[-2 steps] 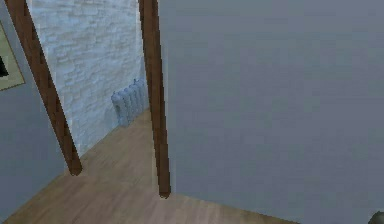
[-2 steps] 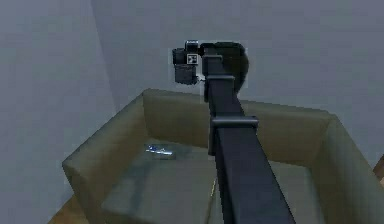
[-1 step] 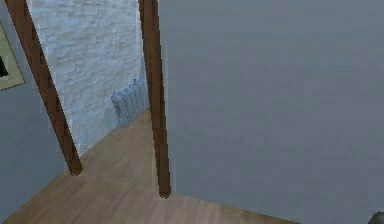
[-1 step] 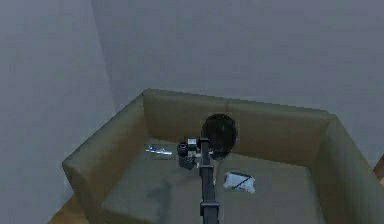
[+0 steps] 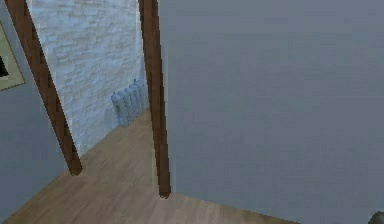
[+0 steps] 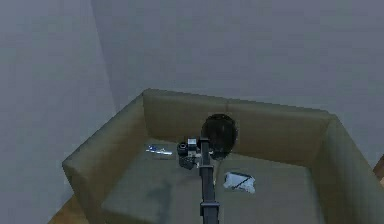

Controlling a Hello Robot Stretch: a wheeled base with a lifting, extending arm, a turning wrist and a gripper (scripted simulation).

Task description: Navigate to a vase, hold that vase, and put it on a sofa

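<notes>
Honestly, can't tell whether the tool (image 6: 186,151) grips anything; the dark round blob (image 6: 220,132) by the olive fabric sofa (image 6: 285,122) far backrest could topple on soft cushions.

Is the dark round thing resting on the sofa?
Cannot tell: the dark round thing is at the end effector, with the sofa behind it.

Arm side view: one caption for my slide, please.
Arm extended toward olive sofa, dark round object near the gripper.
</notes>
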